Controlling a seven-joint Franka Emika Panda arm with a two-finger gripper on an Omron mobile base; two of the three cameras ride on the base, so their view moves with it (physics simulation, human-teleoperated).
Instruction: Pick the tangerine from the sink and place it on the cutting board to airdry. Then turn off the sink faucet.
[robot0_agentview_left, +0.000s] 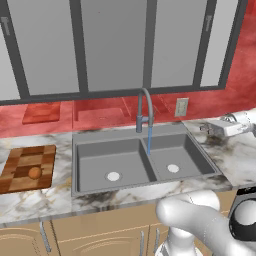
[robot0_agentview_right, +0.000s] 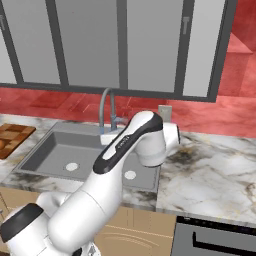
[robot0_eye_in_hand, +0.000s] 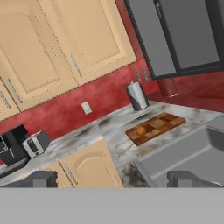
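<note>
Orange tangerine (robot0_agentview_left: 34, 173) on cutting board (robot0_agentview_left: 20, 172), faucet (robot0_agentview_left: 145, 107) running

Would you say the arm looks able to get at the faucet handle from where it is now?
Probably yes: the gripper hangs above the counter right of the sink faucet, nothing stands between them, and its fingers hold nothing.

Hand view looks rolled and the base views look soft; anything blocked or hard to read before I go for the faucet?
Hand view: strongly rolled, counter slanting, tangerine tiny on the cutting board. Left base view: soft but readable, water stream visible below the sink faucet, gripper at the right edge, jaw state unclear. Right base view: the arm covers part of the sink.
</note>
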